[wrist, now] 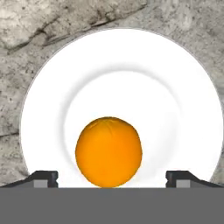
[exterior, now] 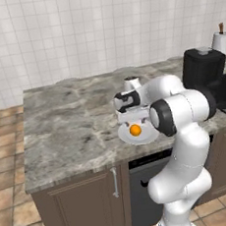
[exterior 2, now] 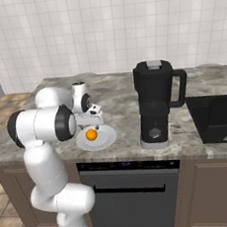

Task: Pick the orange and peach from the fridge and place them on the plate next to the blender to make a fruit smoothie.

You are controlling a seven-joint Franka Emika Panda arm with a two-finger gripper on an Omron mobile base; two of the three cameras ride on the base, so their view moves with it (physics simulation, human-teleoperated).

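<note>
Spread wide, the hand (wrist: pixel 112 177) hangs just above the orange (wrist: pixel 108 151), touching nothing. That orange rests on the plate (wrist: pixel 175 87), on the marble worktop (exterior 2: pixel 119 97) beside the blender (exterior 2: pixel 156 101).

A smooth, bright orange (wrist: pixel 108 151) sits on the round white plate (wrist: pixel 175 78), off its centre. The plate lies flat on the marble bench, near the upright black blender (exterior 2: pixel 156 106) with its side handle.
</note>
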